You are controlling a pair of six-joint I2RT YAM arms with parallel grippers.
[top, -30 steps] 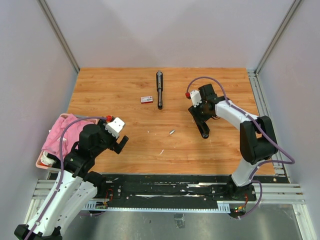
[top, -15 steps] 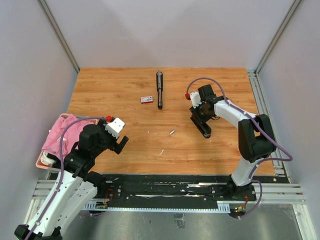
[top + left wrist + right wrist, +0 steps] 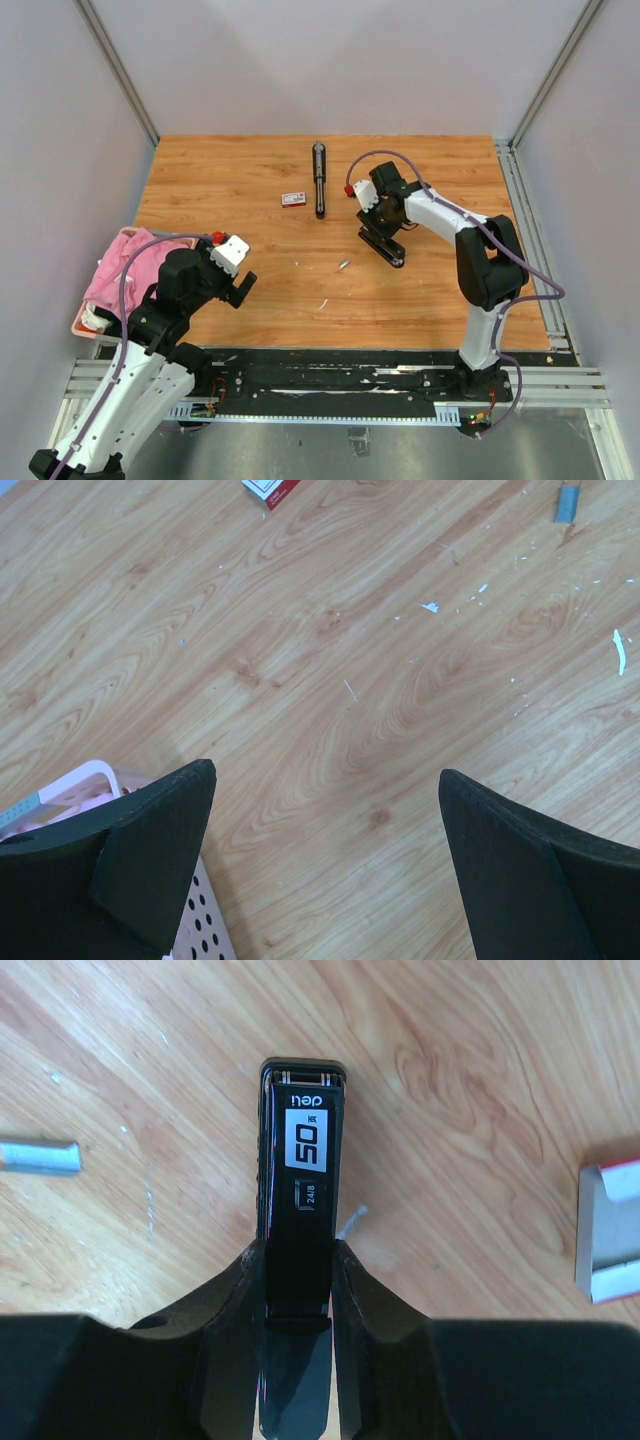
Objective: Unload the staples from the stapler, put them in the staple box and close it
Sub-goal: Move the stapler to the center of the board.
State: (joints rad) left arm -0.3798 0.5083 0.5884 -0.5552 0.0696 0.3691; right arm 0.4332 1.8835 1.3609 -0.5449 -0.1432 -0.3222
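Note:
A black stapler [image 3: 302,1170] with a white "50" label sticks out ahead of my right gripper [image 3: 300,1260], whose fingers are shut on its sides. From above, the right gripper [image 3: 375,236] holds that stapler [image 3: 390,253] just right of the table's centre. One short silvery strip of staples [image 3: 343,264] lies on the wood to its left, and it shows as staples [image 3: 40,1156] and staples [image 3: 568,502] in the wrist views. My left gripper [image 3: 240,287] stays at the near left, open [image 3: 325,810], with bare wood between its fingers.
A long black bar-shaped thing [image 3: 319,180] lies at the back centre with a small red-and-white box [image 3: 293,199] to its left. A white-and-red box-like thing [image 3: 610,1230] shows at the right edge. A pink basket [image 3: 84,318] holding cloth sits at the near left. White scraps [image 3: 618,650] litter the wood.
The right gripper closed on the stapler and carried it left. The left arm has not moved.

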